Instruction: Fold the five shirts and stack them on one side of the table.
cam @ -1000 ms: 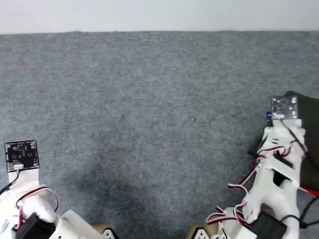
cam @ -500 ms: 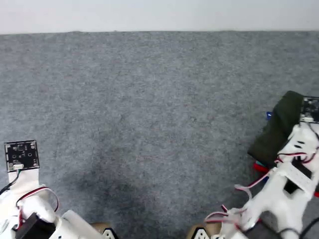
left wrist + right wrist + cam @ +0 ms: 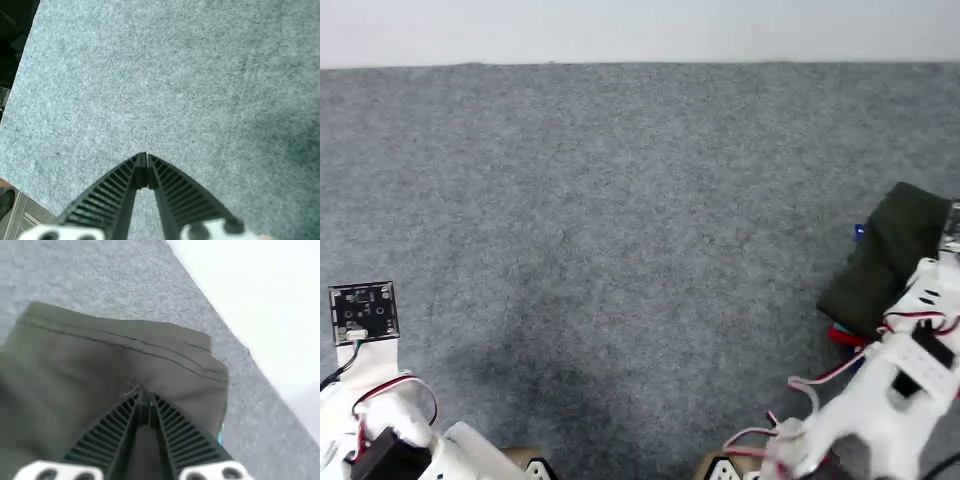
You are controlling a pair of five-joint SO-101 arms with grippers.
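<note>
A stack of folded shirts lies at the table's right edge, with a dark green shirt (image 3: 882,258) (image 3: 100,355) on top. A red edge (image 3: 842,336) and a blue edge (image 3: 859,232) peek out from under it. My right gripper (image 3: 143,402) is shut, its tips moving above the green shirt where a small pucker of cloth shows. The right arm (image 3: 905,365) stands over the near side of the stack. My left gripper (image 3: 146,159) is shut on nothing above bare felt, and its arm (image 3: 380,420) sits at the near left corner.
Grey felt (image 3: 620,200) covers the whole table. The far edge meets a white wall (image 3: 640,30). Beyond the left side of the felt, a dark floor (image 3: 12,35) shows in the left wrist view.
The right arm has swung to the right and drawn back toward the near edge, uncovering the green shirt. The left arm has kept still.
</note>
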